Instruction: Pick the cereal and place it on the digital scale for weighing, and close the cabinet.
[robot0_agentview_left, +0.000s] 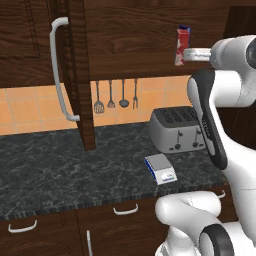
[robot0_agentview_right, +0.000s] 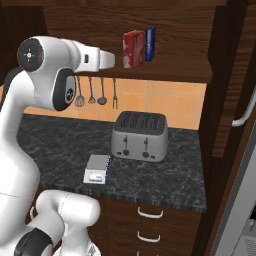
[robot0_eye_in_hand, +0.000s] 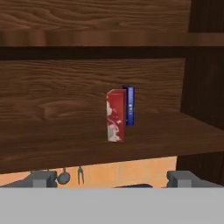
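Observation:
The cereal (robot0_eye_in_hand: 115, 116) is a small red box standing upright on the lower shelf of the open cabinet (robot0_agentview_left: 77, 60), with a slim blue box (robot0_eye_in_hand: 129, 105) close behind it. The same cereal (robot0_agentview_right: 133, 49) shows from the right, and the cereal (robot0_agentview_left: 182, 45) from the left. My gripper (robot0_eye_in_hand: 113, 179) is open, level with the shelf and short of the box, its fingertips (robot0_eye_in_hand: 43, 178) spread wide with nothing between them. From the left, the gripper (robot0_agentview_left: 187, 54) points at the box. The digital scale (robot0_agentview_left: 161, 168) lies bare on the dark counter, in front of the toaster.
The left cabinet door stands swung out over the counter, its pale handle (robot0_agentview_left: 59, 70) facing me; the right door's handle (robot0_agentview_right: 245, 112) is at the far right. A grey toaster (robot0_agentview_right: 139, 135) sits behind the scale (robot0_agentview_right: 97, 168). Utensils (robot0_agentview_left: 111, 95) hang on the tiled wall.

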